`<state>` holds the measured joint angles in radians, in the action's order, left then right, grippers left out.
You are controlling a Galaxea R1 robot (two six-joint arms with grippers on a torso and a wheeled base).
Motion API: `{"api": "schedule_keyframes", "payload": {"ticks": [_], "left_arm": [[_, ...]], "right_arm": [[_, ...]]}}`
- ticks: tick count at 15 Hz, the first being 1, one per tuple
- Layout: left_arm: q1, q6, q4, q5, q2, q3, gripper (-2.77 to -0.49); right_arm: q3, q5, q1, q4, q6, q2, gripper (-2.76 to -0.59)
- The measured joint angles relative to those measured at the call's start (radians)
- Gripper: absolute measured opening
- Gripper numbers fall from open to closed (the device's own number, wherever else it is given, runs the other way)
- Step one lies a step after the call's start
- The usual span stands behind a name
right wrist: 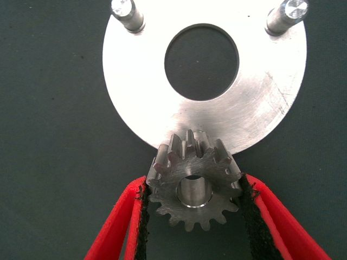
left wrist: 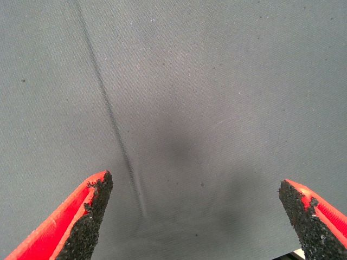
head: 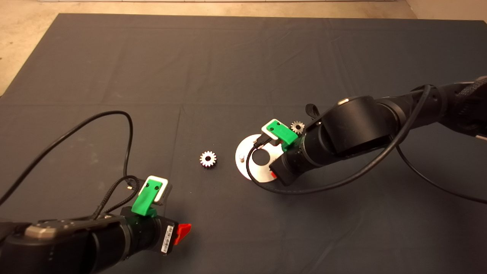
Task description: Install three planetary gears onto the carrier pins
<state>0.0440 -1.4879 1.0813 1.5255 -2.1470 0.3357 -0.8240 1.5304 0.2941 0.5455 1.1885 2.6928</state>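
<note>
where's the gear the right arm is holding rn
In the right wrist view the gear sits between the right tool's pads, over a pin at the disc's near edge. From the head view the arm hides it.

Right gripper [right wrist: 192,216] clamped, left gripper [left wrist: 198,216] agape

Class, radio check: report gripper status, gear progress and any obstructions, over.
Right gripper shut on one gear, no pin showing in its bore. Left gripper open, parked over bare mat. Two gears loose; two pins bare. No obstructions.
</note>
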Motion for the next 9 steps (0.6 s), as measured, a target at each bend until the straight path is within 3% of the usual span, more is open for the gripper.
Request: {"api": "schedule_keyframes", "payload": {"ticks": [6,9], "left_arm": [[0.0,0.0,0.001,0.0,0.0,0.0,-1.04],[0.0,0.0,0.001,0.0,0.0,0.0,-1.04]], "right_arm": [[-0.005,0.003,-0.001,0.0,-0.014,0.0,-2.34],[-0.015,0.004,-0.016,0.0,-0.021,0.0,-2.34]]}}
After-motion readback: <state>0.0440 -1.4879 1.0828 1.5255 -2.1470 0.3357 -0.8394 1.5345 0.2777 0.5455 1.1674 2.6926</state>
